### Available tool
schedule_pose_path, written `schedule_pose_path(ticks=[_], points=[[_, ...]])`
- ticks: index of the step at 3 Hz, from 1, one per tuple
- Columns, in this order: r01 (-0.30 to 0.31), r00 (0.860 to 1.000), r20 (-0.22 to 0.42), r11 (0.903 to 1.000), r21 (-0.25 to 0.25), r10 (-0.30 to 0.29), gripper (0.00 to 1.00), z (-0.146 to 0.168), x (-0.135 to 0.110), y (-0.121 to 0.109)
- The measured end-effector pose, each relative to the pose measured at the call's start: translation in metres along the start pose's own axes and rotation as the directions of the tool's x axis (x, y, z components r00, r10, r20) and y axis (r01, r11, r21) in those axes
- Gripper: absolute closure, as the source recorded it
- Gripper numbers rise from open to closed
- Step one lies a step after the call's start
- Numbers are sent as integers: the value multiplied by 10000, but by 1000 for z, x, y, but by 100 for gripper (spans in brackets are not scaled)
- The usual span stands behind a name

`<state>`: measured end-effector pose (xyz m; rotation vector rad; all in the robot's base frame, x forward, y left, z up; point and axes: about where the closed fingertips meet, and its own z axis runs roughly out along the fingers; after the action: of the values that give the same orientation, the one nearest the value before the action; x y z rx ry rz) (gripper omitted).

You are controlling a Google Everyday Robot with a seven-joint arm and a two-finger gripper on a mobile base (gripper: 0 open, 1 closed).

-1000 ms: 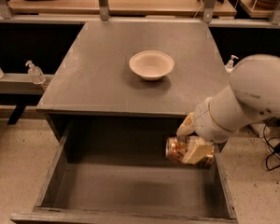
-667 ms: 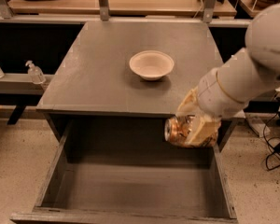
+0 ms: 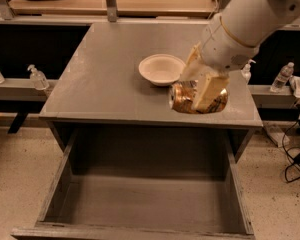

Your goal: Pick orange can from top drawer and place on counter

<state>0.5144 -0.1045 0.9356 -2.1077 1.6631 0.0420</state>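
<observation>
Gripping is confirmed at this moment: the gripper (image 3: 199, 91) is clenched on the orange can (image 3: 181, 99), which is held on its side with one shiny end turned to the left. The can is clamped across its body, so that a cream finger (image 3: 209, 90) is laid over the near face and the round ends are left free; a sideways hold of this kind is judged to suit a can taken lying down in a deep box.

The can is carried directly under the gripper and over the front right part of the counter (image 3: 105, 84). It is not in contact with the surface; it appears to be held well clear of it.

The top drawer (image 3: 57, 184) is pulled fully out below and in front of the gripper, and nothing is seen inside it. The pick is therefore judged complete, and only the placing is left.

A cream bowl (image 3: 161, 69) is located just behind and to the left of the gripper. The can is kept in front of it, presumably so that bare counter is available for setting down. A lowering move clear of the bowl and of the front edge is called for.
</observation>
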Motion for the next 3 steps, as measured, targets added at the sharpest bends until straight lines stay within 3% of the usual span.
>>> schedule_pose_path(ticks=[1, 2, 3], points=[[331, 9946, -997, 9988, 353, -295, 100, 13, -9, -33], [405, 9729, -2267, 9989, -233, -447, 100, 61, 15, -25], [281, 9649, -2595, 9982, -527, -408, 100, 82, 29, -16]])
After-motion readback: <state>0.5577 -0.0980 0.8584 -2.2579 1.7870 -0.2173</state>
